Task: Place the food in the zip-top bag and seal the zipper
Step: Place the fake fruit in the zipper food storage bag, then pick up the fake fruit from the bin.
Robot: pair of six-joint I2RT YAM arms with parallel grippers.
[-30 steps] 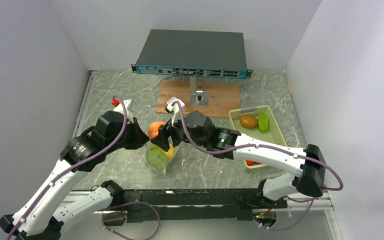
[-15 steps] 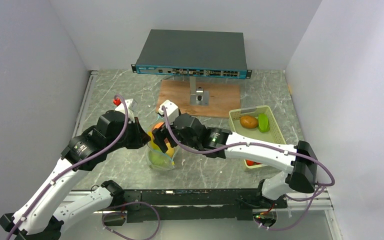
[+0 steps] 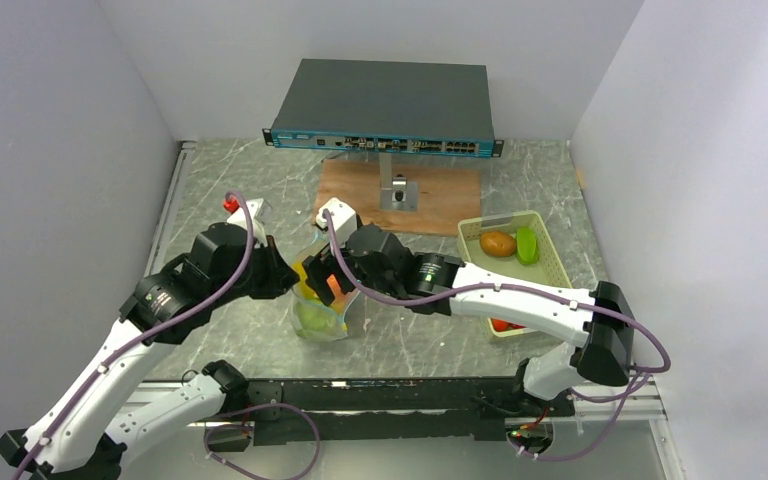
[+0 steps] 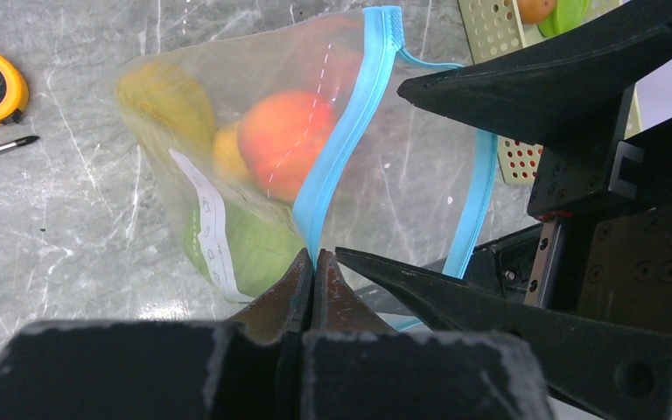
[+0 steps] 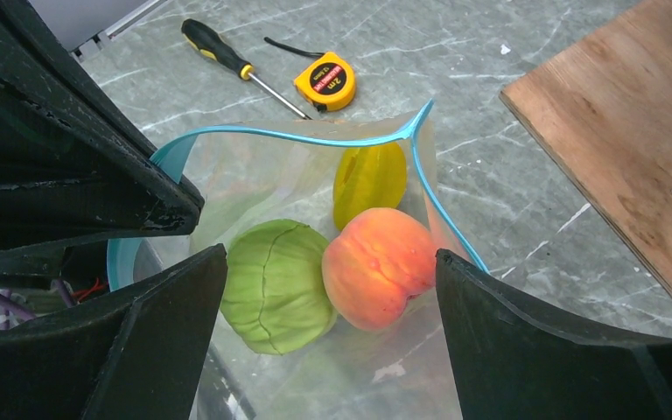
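Note:
The clear zip-top bag (image 3: 320, 312) stands open on the table between my arms. My left gripper (image 4: 315, 262) is shut on the teal zipper (image 4: 341, 149) at the left side of the mouth. My right gripper (image 5: 328, 258) is open and empty, its fingers straddling the mouth from above. Inside the bag lie a peach (image 5: 376, 267), a green cabbage (image 5: 276, 284) and a yellow fruit (image 5: 369, 179). More food sits in the pale green tray (image 3: 552, 256): a brown potato (image 3: 497, 243), a green piece (image 3: 527, 244) and a red piece (image 3: 505, 325), partly hidden by my right arm.
A yellow tape measure (image 5: 325, 80) and a screwdriver (image 5: 219, 48) lie beyond the bag. A wooden board (image 3: 360, 195) with a metal stand and a network switch (image 3: 385, 105) are at the back. Walls close in left and right.
The peach was at my right gripper's tips above the bag; it now lies inside. My right gripper moved left over the mouth and stands open. The left gripper still pinches the zipper.

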